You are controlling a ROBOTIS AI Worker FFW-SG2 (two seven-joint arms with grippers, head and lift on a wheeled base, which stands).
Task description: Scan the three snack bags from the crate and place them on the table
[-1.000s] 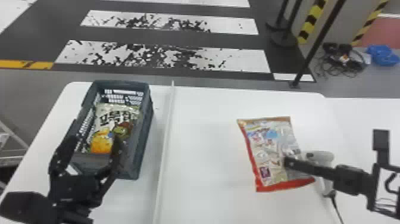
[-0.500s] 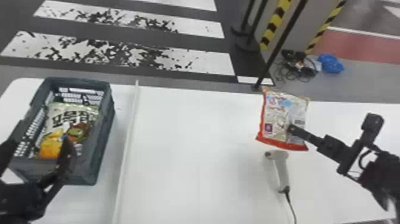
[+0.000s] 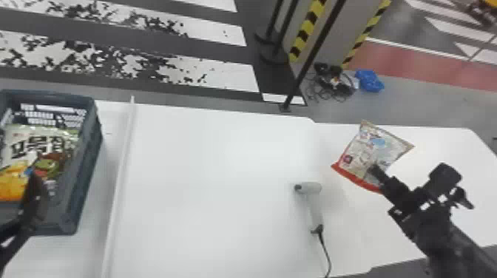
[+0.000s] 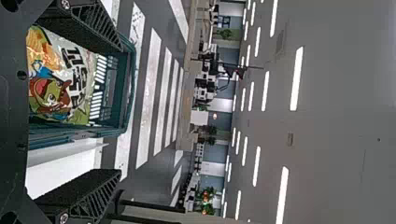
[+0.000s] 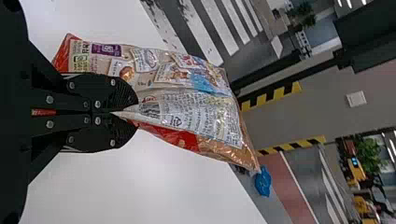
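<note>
Gripping: right gripper (image 3: 374, 172), fingers clenched on a fold of the red-edged snack bag (image 3: 364, 151), which hangs lifted over the worktop (image 3: 222, 185).
Left gripper (image 3: 35, 203): at the crate (image 3: 84, 173), fingers released and spread apart; whether they touch it, I cannot tell.
Crate: on the worktop's left, with a green-and-yellow snack bag (image 3: 44, 146) inside.
Handheld scanner (image 3: 314, 189): resting on the worktop, between crate and lifted bag, cable (image 3: 326, 255) trailing from its handle.
</note>
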